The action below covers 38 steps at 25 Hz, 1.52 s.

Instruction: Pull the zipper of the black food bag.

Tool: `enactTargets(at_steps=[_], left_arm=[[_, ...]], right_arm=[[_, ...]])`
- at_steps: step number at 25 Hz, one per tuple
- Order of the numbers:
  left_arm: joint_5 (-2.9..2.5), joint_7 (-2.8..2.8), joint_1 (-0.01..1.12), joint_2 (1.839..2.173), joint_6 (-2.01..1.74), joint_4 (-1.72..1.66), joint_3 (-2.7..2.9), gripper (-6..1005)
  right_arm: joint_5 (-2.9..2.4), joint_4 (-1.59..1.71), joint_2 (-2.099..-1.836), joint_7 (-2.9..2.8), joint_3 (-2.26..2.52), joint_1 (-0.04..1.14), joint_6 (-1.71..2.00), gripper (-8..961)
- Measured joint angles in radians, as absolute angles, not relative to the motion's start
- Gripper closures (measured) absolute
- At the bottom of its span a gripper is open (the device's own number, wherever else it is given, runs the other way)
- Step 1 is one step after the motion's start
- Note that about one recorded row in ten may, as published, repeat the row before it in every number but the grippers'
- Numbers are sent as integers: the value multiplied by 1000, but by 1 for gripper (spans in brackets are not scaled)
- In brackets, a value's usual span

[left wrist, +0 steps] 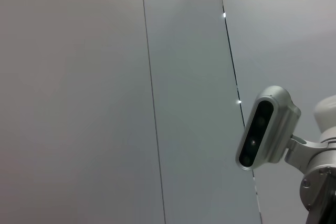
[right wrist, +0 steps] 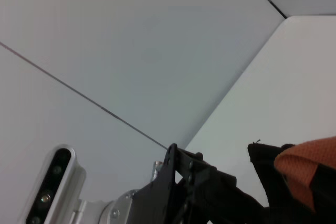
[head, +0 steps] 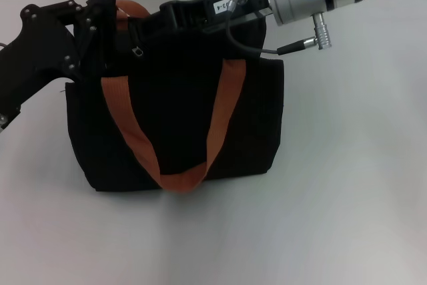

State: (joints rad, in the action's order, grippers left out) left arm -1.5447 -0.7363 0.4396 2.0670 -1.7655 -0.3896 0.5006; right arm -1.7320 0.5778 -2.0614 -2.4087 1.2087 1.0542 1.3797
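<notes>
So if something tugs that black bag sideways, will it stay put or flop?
The black bag stands boxy and upright, so it probably holds shape somewhat. Its fabric and limp orange strap suggest soft sides that could buckle. The left gripper at its top corner may steady it.

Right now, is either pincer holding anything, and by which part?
Cannot be told: both the left pincer and the right pincer sit at the black food bag's top edge, fingers hidden.

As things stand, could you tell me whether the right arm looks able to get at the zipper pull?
Probably yes: the right gripper is at the black food bag's top edge, close beside the zipper pull, nothing visibly between.
</notes>
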Motion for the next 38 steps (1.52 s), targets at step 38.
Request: enactTargets(at_steps=[38], left_arm=[[-1545,-736,436,2068,-1763,-390,498,852]], right_arm=[[-1786,654,-2077,-2427,1254,1067,1369,928]])
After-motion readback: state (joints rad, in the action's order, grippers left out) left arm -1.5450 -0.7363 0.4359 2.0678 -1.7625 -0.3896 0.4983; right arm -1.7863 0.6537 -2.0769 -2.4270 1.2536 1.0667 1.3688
